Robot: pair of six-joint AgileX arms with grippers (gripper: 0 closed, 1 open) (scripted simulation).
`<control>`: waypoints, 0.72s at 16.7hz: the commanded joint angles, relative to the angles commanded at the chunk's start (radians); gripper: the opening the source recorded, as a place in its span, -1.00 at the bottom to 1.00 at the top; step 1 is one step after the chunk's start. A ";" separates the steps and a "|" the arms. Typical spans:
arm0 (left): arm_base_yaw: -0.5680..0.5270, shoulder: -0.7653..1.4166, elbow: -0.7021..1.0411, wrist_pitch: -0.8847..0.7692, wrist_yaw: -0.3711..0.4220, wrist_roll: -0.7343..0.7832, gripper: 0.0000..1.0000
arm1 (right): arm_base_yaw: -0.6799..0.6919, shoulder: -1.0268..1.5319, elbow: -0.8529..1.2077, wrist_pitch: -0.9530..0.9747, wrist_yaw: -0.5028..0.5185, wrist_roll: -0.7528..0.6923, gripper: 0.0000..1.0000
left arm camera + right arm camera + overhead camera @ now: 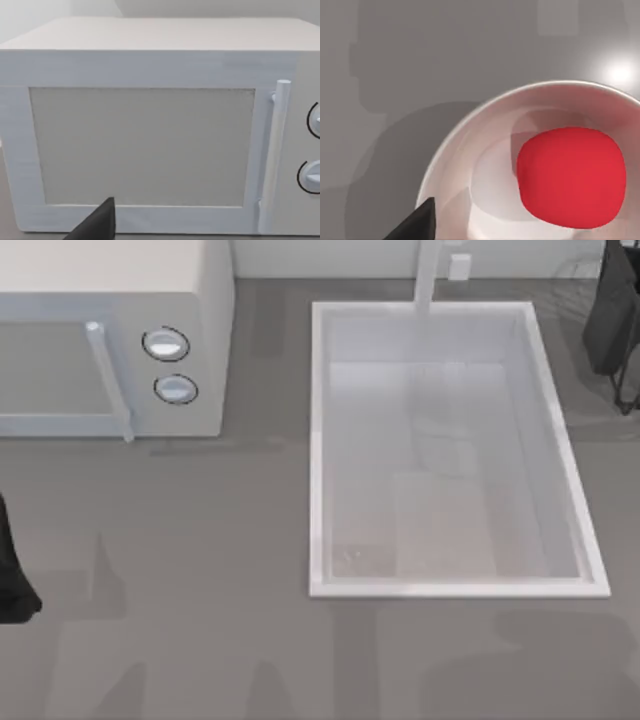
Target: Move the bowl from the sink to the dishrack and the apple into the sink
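Right wrist view: right claw (415,225), state untellable, over apple (570,175) in white dish (450,150); grasping comes next.

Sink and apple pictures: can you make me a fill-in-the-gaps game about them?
The apple is coloured ____.
The microwave has ____ round knobs.
In the top view, the microwave stands to the ____ of the sink.
Missing words: red, two, left.
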 joint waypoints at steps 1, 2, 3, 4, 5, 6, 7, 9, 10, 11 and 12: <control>0.000 0.000 0.000 0.000 0.000 0.000 1.00 | -0.018 0.079 0.052 -0.051 0.000 -0.018 1.00; 0.000 0.000 0.000 0.000 0.000 0.000 1.00 | -0.035 0.152 0.099 -0.098 0.000 -0.034 1.00; 0.000 0.000 0.000 0.000 0.000 0.000 1.00 | -0.050 0.217 0.141 -0.139 0.000 -0.048 1.00; 0.000 0.000 0.000 0.000 0.000 0.000 1.00 | -0.062 0.272 0.177 -0.175 0.000 -0.061 1.00; 0.000 0.000 0.000 0.000 0.000 0.000 1.00 | -0.072 0.318 0.207 -0.204 -0.001 -0.071 1.00; 0.000 0.000 0.000 0.000 0.000 0.000 1.00 | -0.080 0.352 0.231 -0.228 -0.001 -0.080 1.00; 0.000 0.000 0.000 0.000 0.000 0.000 1.00 | -0.086 0.377 0.248 -0.244 -0.001 -0.085 1.00; 0.000 0.000 0.000 0.000 0.000 0.000 1.00 | -0.090 0.394 0.260 -0.256 -0.001 -0.090 1.00; 0.000 0.000 0.000 0.000 0.000 0.000 1.00 | -0.090 0.394 0.260 -0.256 -0.001 -0.090 1.00; 0.000 0.000 0.000 0.000 0.000 0.000 1.00 | -0.090 0.394 0.260 -0.256 -0.001 -0.090 1.00; 0.000 0.000 0.000 0.000 0.000 0.000 1.00 | -0.090 0.394 0.260 -0.256 -0.001 -0.090 1.00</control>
